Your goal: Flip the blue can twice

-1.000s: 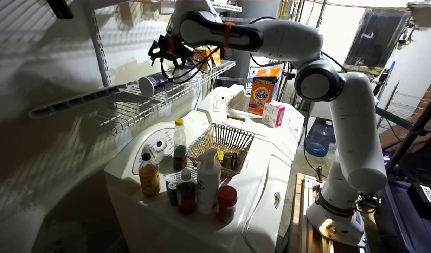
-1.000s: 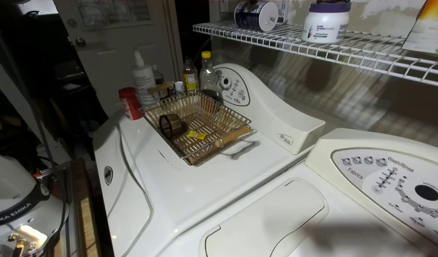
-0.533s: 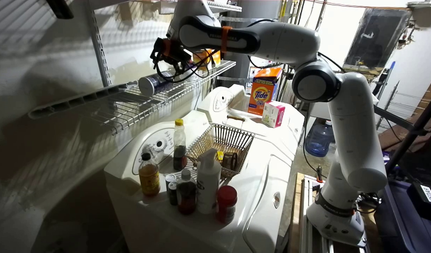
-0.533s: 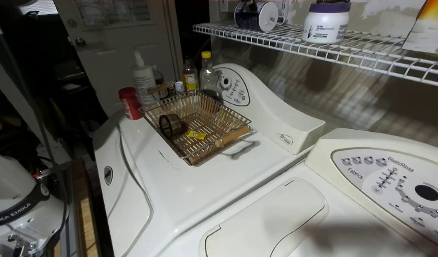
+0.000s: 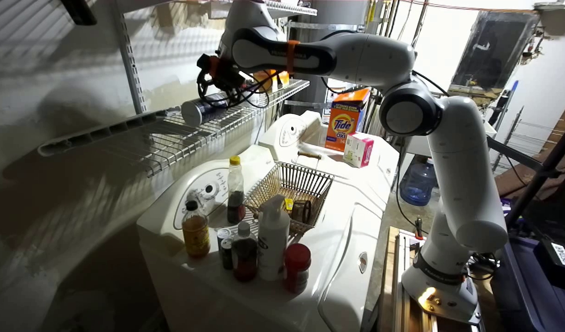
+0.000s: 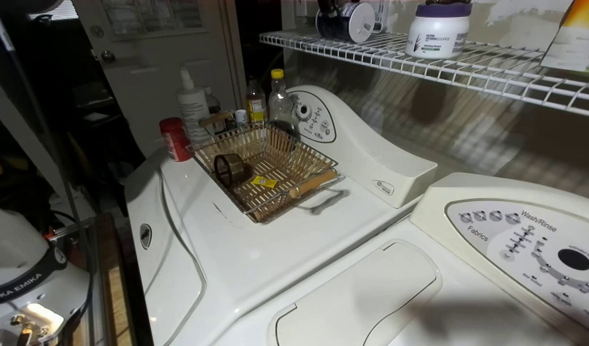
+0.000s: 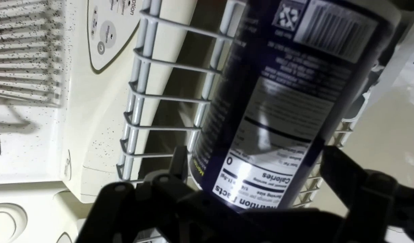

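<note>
"Two fingers [image 7: 178,163], and how does the pincer [image 7: 254,157] stand?"

"Released: they're spread, one at either flank of the can [image 7: 278,104]. Whether either touches it, the wrist view won't let me say."

"Which way does the can lie from the pincer?"

"Towards 12 o'clock in that view, with its long axis running from 7 up to 1. So the jaws would squeeze across its round side rather than end to end. In an exterior view it rests on its side on the wire shelf [image 5: 185,138], mostly towards 8 o'clock from the pincer."

"Anything past it?"

"A jar [image 6: 438,31], near but apart, at 3 o'clock from the can in an exterior view."

"What's new since a second ago?"

"The arm [image 5: 372,60] has lowered; it carries the pincer down over the can, where it had hung higher. The can itself hasn't visibly shifted."

"And next?"

"Closing, I'd judge, then a lift and a turn. It's a snug fit, so a careless nudge might roll the can."
</note>
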Controlling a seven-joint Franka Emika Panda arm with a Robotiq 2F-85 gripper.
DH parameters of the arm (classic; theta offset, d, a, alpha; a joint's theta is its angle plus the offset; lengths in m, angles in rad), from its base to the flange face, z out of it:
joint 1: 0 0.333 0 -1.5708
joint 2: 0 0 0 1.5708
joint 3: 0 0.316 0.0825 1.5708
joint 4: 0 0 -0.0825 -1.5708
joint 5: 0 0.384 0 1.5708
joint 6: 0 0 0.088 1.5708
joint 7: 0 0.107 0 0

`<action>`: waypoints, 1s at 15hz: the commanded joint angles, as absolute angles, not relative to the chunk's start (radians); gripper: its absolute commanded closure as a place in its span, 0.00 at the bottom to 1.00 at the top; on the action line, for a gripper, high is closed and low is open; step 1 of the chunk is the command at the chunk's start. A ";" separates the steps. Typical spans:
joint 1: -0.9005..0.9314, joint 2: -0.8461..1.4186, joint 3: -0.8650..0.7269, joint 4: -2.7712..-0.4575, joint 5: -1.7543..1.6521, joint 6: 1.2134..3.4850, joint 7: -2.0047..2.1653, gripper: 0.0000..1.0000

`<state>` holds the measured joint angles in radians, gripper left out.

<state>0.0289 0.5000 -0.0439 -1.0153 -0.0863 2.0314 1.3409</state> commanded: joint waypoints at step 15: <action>0.019 0.585 -0.063 -0.971 -0.095 2.135 1.503 0.26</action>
<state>0.0137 0.5548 -0.0523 -1.0135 -0.0801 2.1322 1.4842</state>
